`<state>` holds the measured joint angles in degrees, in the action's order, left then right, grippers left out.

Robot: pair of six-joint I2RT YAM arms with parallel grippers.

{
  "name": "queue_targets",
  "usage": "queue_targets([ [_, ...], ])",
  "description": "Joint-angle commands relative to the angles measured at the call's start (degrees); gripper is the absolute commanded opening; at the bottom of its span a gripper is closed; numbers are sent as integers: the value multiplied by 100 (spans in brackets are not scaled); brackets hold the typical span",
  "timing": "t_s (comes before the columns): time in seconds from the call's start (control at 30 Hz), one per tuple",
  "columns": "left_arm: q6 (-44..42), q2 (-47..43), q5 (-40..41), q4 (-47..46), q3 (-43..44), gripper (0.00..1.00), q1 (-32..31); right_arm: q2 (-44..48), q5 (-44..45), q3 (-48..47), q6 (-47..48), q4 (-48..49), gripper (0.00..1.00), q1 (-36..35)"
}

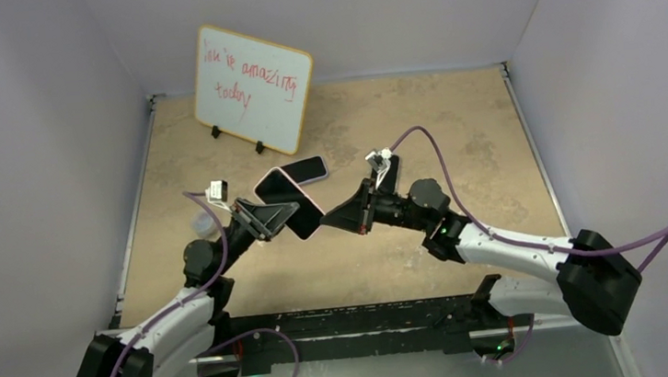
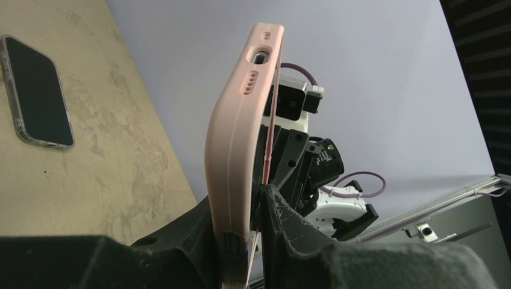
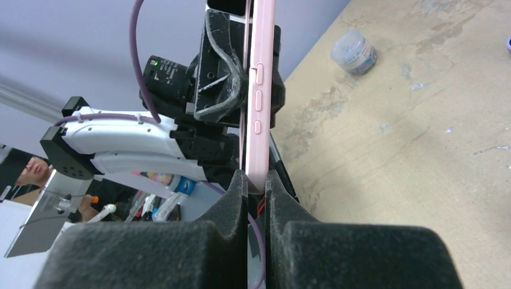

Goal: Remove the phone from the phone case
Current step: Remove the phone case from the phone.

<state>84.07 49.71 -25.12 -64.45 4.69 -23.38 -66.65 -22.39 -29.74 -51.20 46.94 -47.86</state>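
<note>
A tan table fills the enclosure, with a whiteboard propped at the back. Two arms meet above its middle. Between them, lifted off the surface, is the pink phone case, seen edge-on by both wrist cameras. Its long axis runs slantwise across the left gripper's fingers. The left gripper has narrow fingers around a long side of the phone case, with the port end pointing away. A thin dark gap shows on one side, so I cannot tell how firmly it grips. The right gripper is pinched almost shut on a thin edge of the phone case, below the side buttons. A dark-screened phone lies flat on the table just behind, nearer the left arm. The held case has a phone in it. A small jar sits near the left arm.
</note>
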Motion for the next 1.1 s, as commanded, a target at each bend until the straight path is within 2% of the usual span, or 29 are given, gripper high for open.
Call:
queue_targets([
  [0.0, -171, 12, -288, -279, 113, 22, -21, 136, -55, -373, 198, 89, 0, 152],
  [0.03, -164, 1, -276, -293, 99, 17, -24, 129, -54, -375, 208, 89, 0, 167],
  [0.1, -150, -4, -230, -322, 94, 1, -16, 122, -23, -366, 221, 107, 0, 178],
  [0.13, -127, -13, -199, -323, 82, 0, -22, 125, 36, -348, 224, 112, 0, 184],
  [0.2, -26, -38, -74, -356, 25, 0, -22, 133, 155, -290, 192, 176, 3, 194],
  [0.33, 133, -161, 229, -393, -80, 0, -20, 178, 440, 20, -101, 787, 28, 197],
  [0.47, 273, -148, 410, -424, -153, 0, -19, -48, 1028, 454, -567, 1647, 35, 164],
  [0.57, 393, -76, 517, -560, -199, 0, -26, -387, 1243, 774, -1010, 2709, 36, 128],
  [0.63, 452, -46, 572, -647, -214, 0, -23, -551, 1327, 811, -1139, 2975, 36, 73],
  [1.07, 577, -147, 820, -641, -227, 0, -27, -811, 1291, 656, -1192, 3089, 37, -108],
])
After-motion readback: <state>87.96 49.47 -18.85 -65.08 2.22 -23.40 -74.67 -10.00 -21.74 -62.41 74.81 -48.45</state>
